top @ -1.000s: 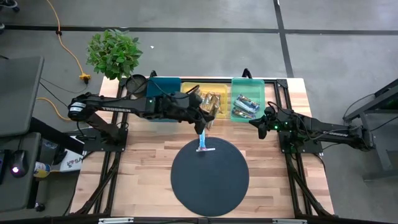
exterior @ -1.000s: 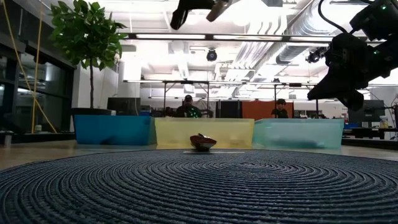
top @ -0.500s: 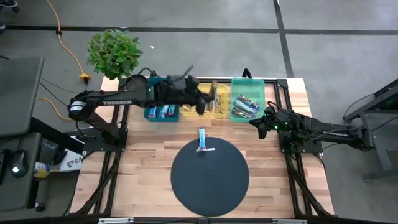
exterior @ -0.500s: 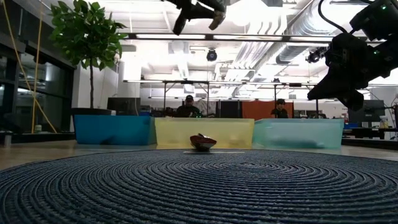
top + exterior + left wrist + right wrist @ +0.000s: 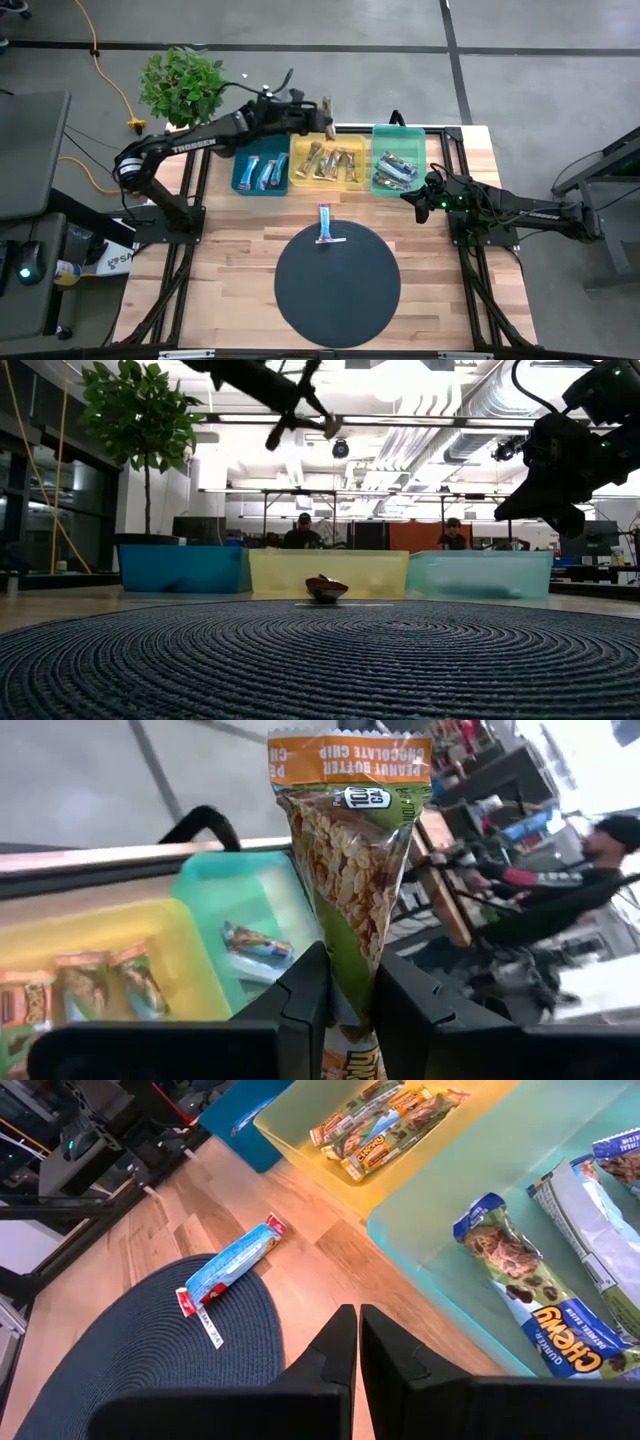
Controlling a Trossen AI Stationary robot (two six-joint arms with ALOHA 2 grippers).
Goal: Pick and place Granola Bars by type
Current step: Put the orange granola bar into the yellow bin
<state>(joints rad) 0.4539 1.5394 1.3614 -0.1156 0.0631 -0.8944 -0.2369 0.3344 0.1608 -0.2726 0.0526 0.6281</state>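
Granola bar (image 5: pixel 352 850), tan peanut-butter wrapper, is sticking up out of the left hand (image 5: pixel 350 995), which is pinching its middle high above the yellow tray (image 5: pixel 325 165). Looks light, crinkly and slick; gripping mid-body probably steadies it. A blue bar (image 5: pixel 325 224) is lying on the mat edge (image 5: pixel 337 280), well below that hand. Right hand (image 5: pixel 357 1342) is waiting pressed together beside the green tray (image 5: pixel 397 170).
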